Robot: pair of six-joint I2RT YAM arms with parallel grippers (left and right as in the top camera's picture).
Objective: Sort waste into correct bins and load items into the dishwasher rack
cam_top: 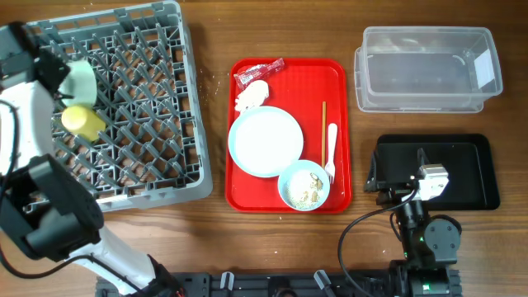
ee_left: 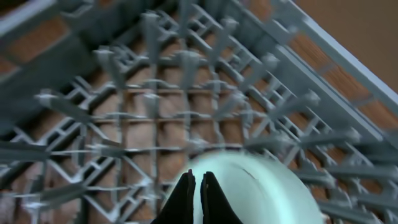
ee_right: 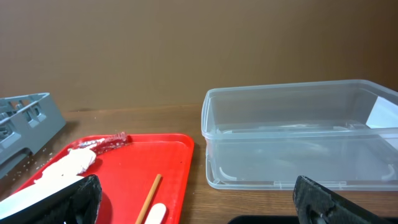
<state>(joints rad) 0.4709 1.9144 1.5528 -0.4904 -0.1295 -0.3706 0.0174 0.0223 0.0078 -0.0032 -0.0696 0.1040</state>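
The left jaws are pressed shut, apparently on nothing, though blur hides whether they touch the light green bowl [ee_left: 267,186] just below, sitting in the dishwasher rack [ee_left: 155,106]. It looks like light, stiff, slick plastic, best pinched at its rim. The right jaws gape wide, empty.

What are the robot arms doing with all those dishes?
They are clearing a meal tray. The left gripper is shut right at the light green bowl in the grey dishwasher rack, beside the yellow cup. The right gripper hangs open over the black tray. The plate, blue bowl of food scraps, fork, chopsticks, wrapper and napkin sit on the red tray.
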